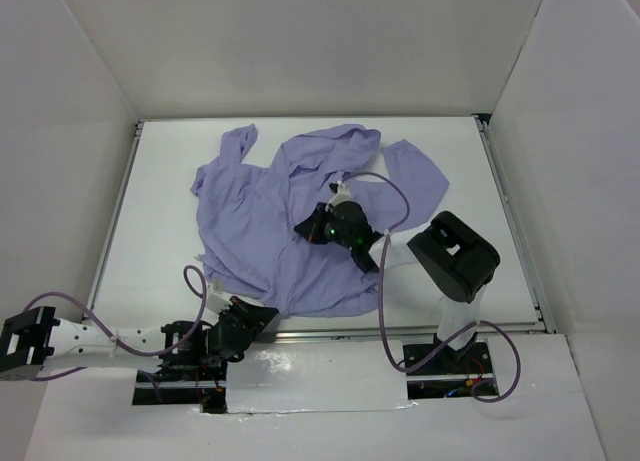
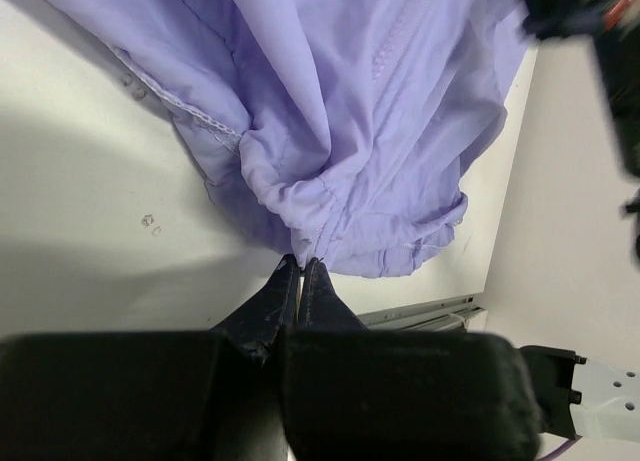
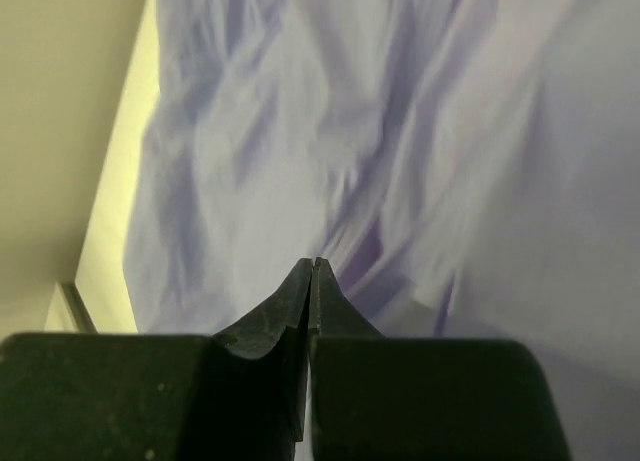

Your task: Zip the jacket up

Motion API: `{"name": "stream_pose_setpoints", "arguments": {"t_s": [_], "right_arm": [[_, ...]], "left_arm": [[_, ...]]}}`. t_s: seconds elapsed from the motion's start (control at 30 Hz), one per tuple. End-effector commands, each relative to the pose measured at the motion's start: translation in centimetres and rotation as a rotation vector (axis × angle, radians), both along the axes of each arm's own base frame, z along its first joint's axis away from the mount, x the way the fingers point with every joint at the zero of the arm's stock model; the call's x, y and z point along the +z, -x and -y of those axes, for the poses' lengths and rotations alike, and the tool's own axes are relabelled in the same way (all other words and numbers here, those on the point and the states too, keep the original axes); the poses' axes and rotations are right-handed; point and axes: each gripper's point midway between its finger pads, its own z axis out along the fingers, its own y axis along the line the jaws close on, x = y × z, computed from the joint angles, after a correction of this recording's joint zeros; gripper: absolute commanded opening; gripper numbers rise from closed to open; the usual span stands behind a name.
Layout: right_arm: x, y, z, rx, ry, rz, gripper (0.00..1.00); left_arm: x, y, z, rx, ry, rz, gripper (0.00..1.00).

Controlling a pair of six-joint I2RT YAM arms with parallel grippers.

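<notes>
Across the middle of the table [image 1: 160, 181] the jacket [image 1: 250, 211] lies crumpled, its hem [image 2: 400, 256] at the table's near edge. It looks thin, light, floppy and rather slick, so I'd expect it to bunch and slide rather than resist. At the table's near edge the left gripper [image 2: 303, 263] has its 2 fingers closed, seemingly nipping the hem just below the zipper [image 2: 392, 43], a sensible anchor. Over the table's centre the right gripper [image 3: 314, 266] is pressed together against the fabric, holding nothing I can make out.
</notes>
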Motion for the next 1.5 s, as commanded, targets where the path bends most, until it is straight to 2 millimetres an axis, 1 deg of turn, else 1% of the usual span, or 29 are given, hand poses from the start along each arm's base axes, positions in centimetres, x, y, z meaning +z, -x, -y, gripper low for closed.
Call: {"name": "stream_pose_setpoints", "arguments": {"t_s": [0.0, 0.03, 0.07, 0.13, 0.27, 0.3, 0.33, 0.37, 0.53, 0.57, 0.6, 0.63, 0.67, 0.7, 0.73, 0.77, 0.8, 0.83, 0.87, 0.9, 0.97, 1.03, 1.17, 1.23, 1.3, 1.33, 1.37, 1.4, 1.47], "right_arm": [[3.8, -5.7, 0.6, -0.027, 0.007, 0.117, 0.00], [4.1, -6.5, 0.7, -0.027, 0.013, 0.127, 0.00], [4.4, -7.7, 1.5, -0.046, 0.015, 0.127, 0.00], [5.5, -9.3, 1.8, -0.044, 0.009, 0.139, 0.00], [6.5, -12.1, 2.6, -0.033, 0.025, 0.142, 0.00], [7.2, -13.5, 3.2, -0.047, 0.029, 0.150, 0.00], [6.7, -13.9, 3.3, -0.032, 0.025, 0.128, 0.00], [7.7, -15.4, 4.3, -0.043, 0.009, 0.136, 0.00], [9.1, -19.0, 6.6, -0.057, -0.038, 0.068, 0.00], [10.3, -20.2, 7.0, -0.072, -0.042, 0.081, 0.00], [10.7, -21.3, 8.0, -0.091, -0.034, 0.087, 0.00], [13.2, -22.8, 8.0, -0.089, -0.049, 0.132, 0.00], [11.9, -23.5, 8.4, -0.093, -0.033, 0.093, 0.00], [14.2, -25.2, 9.3, -0.109, -0.038, 0.144, 0.00], [12.7, -26.0, 9.8, -0.115, -0.012, 0.111, 0.00], [13.2, -27.0, 10.7, -0.128, -0.007, 0.124, 0.00], [15.2, -28.1, 11.0, -0.133, -0.010, 0.155, 0.00], [14.5, -28.9, 11.3, -0.139, 0.006, 0.154, 0.00], [14.8, -29.5, 11.6, -0.146, 0.010, 0.167, 0.00], [16.5, -30.3, 12.3, -0.159, 0.007, 0.201, 0.00], [17.5, -31.3, 12.9, -0.167, 0.015, 0.244, 0.00], [18.3, -31.6, 13.0, -0.163, 0.019, 0.277, 0.00], [21.0, -31.6, 12.6, -0.128, 0.010, 0.363, 0.00], [21.5, -31.4, 12.1, -0.100, 0.005, 0.390, 0.00], [20.4, -30.8, 10.9, -0.029, -0.001, 0.387, 0.00], [19.7, -30.6, 10.6, -0.008, -0.006, 0.380, 0.00], [18.0, -30.0, 9.6, 0.049, -0.019, 0.360, 0.00], [17.0, -29.6, 8.8, 0.069, -0.025, 0.342, 0.00], [14.9, -29.3, 8.3, 0.075, -0.025, 0.313, 0.00]], "left_arm": [[-6.4, 0.9, -4.2, -0.006, -0.158, -0.035, 0.00], [-6.5, 0.9, -4.2, -0.011, -0.161, -0.034, 0.00], [-6.4, 0.9, -4.1, -0.012, -0.159, -0.033, 0.00], [-6.5, 1.0, -4.1, -0.015, -0.160, -0.038, 0.00], [-6.5, 1.1, -3.9, -0.024, -0.164, -0.042, 0.00], [-6.6, 1.2, -3.9, -0.027, -0.169, -0.042, 0.00], [-6.5, 1.2, -3.8, -0.029, -0.169, -0.042, 0.00], [-6.5, 1.2, -3.8, -0.031, -0.170, -0.043, 0.00], [-6.8, 1.4, -3.7, -0.042, -0.169, -0.051, 0.00], [-6.7, 1.5, -3.6, -0.046, -0.157, -0.052, 0.00], [-6.8, 1.5, -3.5, -0.049, -0.155, -0.051, 0.00], [-6.7, 1.6, -3.4, -0.051, -0.144, -0.050, 0.00], [-6.8, 1.6, -3.4, -0.052, -0.145, -0.053, 0.00], [-6.8, 1.6, -3.4, -0.055, -0.143, -0.051, 0.00], [-6.8, 1.7, -3.3, -0.055, -0.141, -0.052, 0.00], [-6.8, 1.7, -3.3, -0.057, -0.139, -0.052, 0.00], [-6.7, 1.7, -3.2, -0.061, -0.134, -0.048, 0.00], [-6.7, 1.7, -3.2, -0.059, -0.137, -0.046, 0.00], [-6.7, 1.7, -3.2, -0.062, -0.138, -0.045, 0.00], [-6.6, 1.7, -3.1, -0.068, -0.140, -0.042, 0.00], [-6.7, 1.8, -3.1, -0.071, -0.143, -0.045, 0.00], [-6.8, 1.8, -3.2, -0.070, -0.146, -0.044, 0.00], [-6.8, 1.8, -3.3, -0.073, -0.157, -0.038, 0.00], [-6.7, 1.7, -3.4, -0.065, -0.180, -0.038, 0.00], [-6.3, 1.5, -3.3, -0.055, -0.192, -0.032, 0.00], [-6.8, 1.5, -4.1, -0.044, -0.235, -0.045, 0.00], [-6.8, 1.5, -4.1, -0.023, -0.237, -0.063, 0.00], [-7.0, 1.5, -4.4, -0.013, -0.251, -0.075, 0.00], [-7.3, 1.7, -4.9, 0.004, -0.284, -0.102, 0.00]]}}
